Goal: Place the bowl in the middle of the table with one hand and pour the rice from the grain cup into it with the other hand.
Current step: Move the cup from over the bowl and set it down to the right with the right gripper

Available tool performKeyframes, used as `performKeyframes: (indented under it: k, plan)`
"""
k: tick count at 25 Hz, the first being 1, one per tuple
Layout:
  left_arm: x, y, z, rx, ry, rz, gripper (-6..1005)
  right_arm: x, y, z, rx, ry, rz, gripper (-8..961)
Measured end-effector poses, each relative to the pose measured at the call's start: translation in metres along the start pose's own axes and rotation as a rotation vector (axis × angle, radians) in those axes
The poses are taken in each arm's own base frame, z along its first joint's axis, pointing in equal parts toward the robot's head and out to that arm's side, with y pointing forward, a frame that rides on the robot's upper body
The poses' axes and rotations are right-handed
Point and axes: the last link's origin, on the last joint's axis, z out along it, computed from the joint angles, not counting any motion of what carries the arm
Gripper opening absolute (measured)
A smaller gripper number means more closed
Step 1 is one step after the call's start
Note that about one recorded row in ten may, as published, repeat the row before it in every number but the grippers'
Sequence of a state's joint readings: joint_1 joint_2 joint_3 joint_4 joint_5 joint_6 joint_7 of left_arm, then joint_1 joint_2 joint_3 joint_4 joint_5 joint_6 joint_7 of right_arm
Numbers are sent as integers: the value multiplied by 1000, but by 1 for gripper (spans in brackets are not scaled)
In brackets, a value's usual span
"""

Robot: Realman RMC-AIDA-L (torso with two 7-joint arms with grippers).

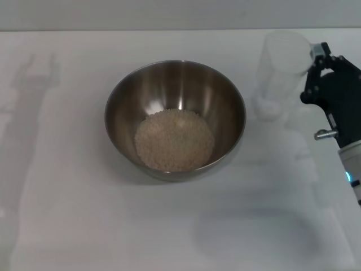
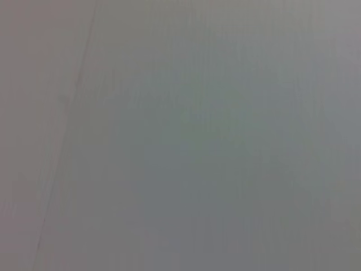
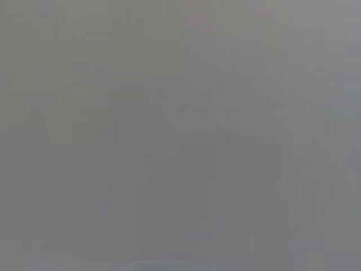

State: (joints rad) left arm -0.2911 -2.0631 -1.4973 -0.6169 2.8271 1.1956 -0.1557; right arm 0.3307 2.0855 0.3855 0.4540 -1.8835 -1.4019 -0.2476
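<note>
The steel bowl (image 1: pixel 175 93) stands in the middle of the white table (image 1: pixel 67 214). A round heap of rice (image 1: pixel 174 140) lies in its bottom. The translucent grain cup (image 1: pixel 282 68) is held above the table at the back right, to the right of the bowl, and looks empty. My right gripper (image 1: pixel 315 73) is against the cup's right side, with its black fingers closed on it near the rim. The left gripper is out of view. Both wrist views show only a plain grey blur.
The right arm (image 1: pixel 350 152) runs along the table's right edge with a blue light on it. A shadow of the left arm (image 1: pixel 34 96) falls on the left of the table. The table's far edge (image 1: pixel 169 30) runs across the top.
</note>
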Motion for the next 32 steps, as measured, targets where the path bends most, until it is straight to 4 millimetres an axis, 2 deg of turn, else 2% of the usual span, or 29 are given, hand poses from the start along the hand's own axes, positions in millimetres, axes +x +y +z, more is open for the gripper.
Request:
performKeyframes:
  k: [7, 16, 32]
  plan:
    - [1, 0, -1, 0, 2, 0, 432, 16, -11, -5, -10, 89, 58, 32]
    - [2, -1, -2, 2, 15, -1, 433, 36, -11, -2, -24, 230, 48, 54]
    - [3, 2, -3, -4, 20, -5, 433, 51, -14, 5, -73, 333, -5, 92]
